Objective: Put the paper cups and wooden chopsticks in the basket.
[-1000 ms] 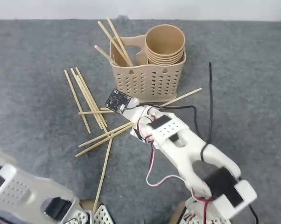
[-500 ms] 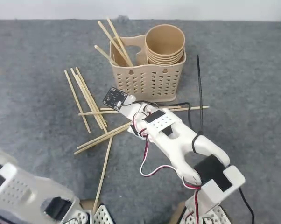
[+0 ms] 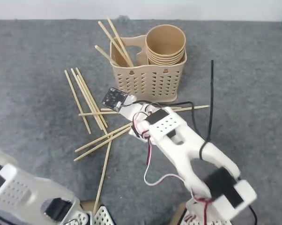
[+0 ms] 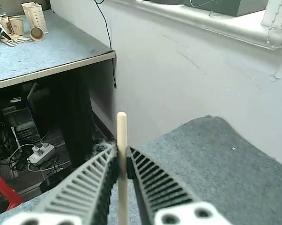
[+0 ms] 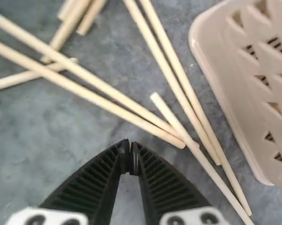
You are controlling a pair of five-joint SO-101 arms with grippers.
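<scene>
High view: the right arm [image 3: 178,140] has swung a little toward the loose chopsticks [image 3: 89,101] and settled back. A single chopstick [image 3: 195,108] at the basket [image 3: 145,82] foot, which a second ago slanted up to the right, now lies nearly level, so it seems to have been nudged rather than picked up. The paper cups [image 3: 165,44] stand stacked in the basket with a few sticks beside them. The cups look done, and most of the chopsticks are left on the carpet. The left arm [image 3: 24,192] sits at the near corner.

Left wrist view: the left gripper [image 4: 122,161] is clamped on one held chopstick [image 4: 122,131], which stands up between its jaws, well apart from the basket.

Right wrist view: the right gripper [image 5: 129,157] is closed with nothing in it, its tips just short of crossed sticks lying beside the basket wall.

No writing or label can be read on any of these things.
</scene>
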